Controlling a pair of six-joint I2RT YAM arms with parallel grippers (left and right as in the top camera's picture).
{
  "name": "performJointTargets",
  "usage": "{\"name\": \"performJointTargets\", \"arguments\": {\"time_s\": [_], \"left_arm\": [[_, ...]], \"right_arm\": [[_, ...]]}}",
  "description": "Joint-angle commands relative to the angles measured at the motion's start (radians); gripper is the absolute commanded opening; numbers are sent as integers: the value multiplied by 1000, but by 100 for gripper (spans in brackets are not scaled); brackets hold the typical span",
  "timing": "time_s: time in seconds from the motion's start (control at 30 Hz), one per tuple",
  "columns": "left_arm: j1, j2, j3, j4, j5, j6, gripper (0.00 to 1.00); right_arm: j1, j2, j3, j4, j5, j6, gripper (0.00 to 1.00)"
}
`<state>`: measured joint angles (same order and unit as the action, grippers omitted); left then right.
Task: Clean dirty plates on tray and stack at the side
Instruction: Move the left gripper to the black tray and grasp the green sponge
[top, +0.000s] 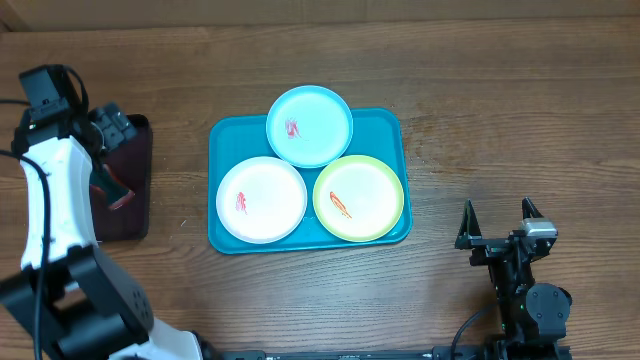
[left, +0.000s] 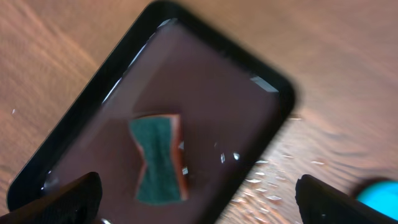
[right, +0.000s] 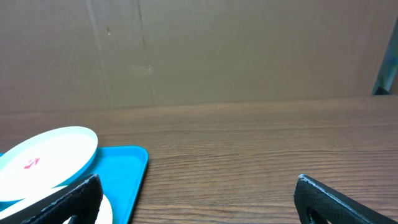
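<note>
1. Three plates are seen on the blue tray (top: 228, 238), which is set in the middle of the table (top: 500, 100).
2. The pale blue plate (top: 310, 125) is placed at the far side, with its edge stuck out over the tray's rim. It seems to be rested on the edges of the other two.
3. The white plate (top: 262, 200) is laid at the near left of the tray. The yellow-green plate (top: 358, 198) is laid at the near right.
4. A red smear (top: 293, 128) is seen on every plate, so none of them can be called clean.
5. No plate is stacked at the side yet.
6. The left gripper (left: 198, 196) is held over a small dark tray (left: 205, 106) at the left of the table. Its fingers are spread as wide as can be, and nothing is held in them.
7. A sponge (left: 158, 158) with a green top is seen lying in the dark tray, just below the left fingers. It does not look to be touched.
8. The right gripper (top: 497, 225) is parked above the table at the near right, well apart from the blue tray. Its fingers are spread wide too, and nothing is held.
9. The job looks hardly begun. The sponge is likely to be picked up first.
10. All three plates are left to be wiped and stacked.
</note>
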<state>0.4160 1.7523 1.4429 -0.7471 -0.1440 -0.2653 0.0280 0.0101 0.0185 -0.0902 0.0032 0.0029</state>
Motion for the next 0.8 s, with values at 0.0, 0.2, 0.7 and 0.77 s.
{"name": "performJointTargets", "arguments": {"time_s": [0.0,0.2,0.7,0.77], "left_arm": [[35,56,18,6,-53,-38,100],[86,151,18,2,14,-38,100],[108,340,18,61,31,-37,90],[108,350,18,64,33,-38,87]], "right_arm": [[5,-7,-10,6,-5,-4,100],[5,-7,-10,5,-5,-4,100],[5,-7,-10,5,-5,-4,100],[5,-7,-10,5,-5,-4,100]]}}
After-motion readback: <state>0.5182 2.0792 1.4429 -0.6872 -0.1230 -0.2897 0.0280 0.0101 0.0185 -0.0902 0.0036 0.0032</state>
